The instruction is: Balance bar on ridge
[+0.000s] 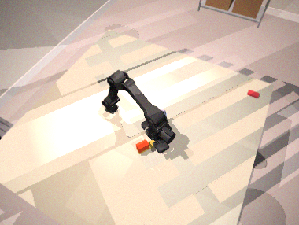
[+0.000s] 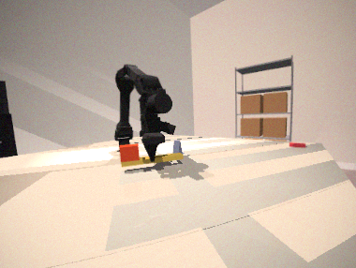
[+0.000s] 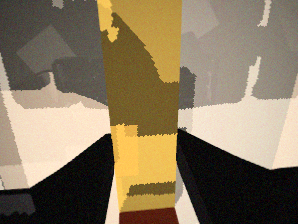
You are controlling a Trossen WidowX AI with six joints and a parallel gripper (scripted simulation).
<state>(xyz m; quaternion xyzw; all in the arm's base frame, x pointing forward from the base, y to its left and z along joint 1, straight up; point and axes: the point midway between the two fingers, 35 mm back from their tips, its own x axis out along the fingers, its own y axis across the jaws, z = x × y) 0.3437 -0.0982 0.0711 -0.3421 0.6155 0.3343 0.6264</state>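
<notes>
The yellow bar (image 1: 151, 145) (image 2: 173, 157) (image 3: 144, 105) carries a red-orange block (image 1: 142, 146) (image 2: 129, 153) on one end. That block shows as a dark red edge at the bottom of the wrist view. My gripper (image 2: 152, 159) (image 3: 143, 138) is shut on the bar between its two ends, with a finger on each side. The bar looks slightly above the table in the exterior view, with a shadow below it. A small blue-grey upright piece (image 2: 177, 146), seemingly the ridge, stands behind the bar's plain end. It is mostly hidden by the arm in the top view.
A small red piece (image 1: 253, 94) (image 2: 297, 145) lies far off near the table's right corner. A shelf with brown boxes (image 2: 251, 104) stands beyond the table. Strong light stripes and shadows cross the table (image 1: 118, 189) (image 2: 155, 225).
</notes>
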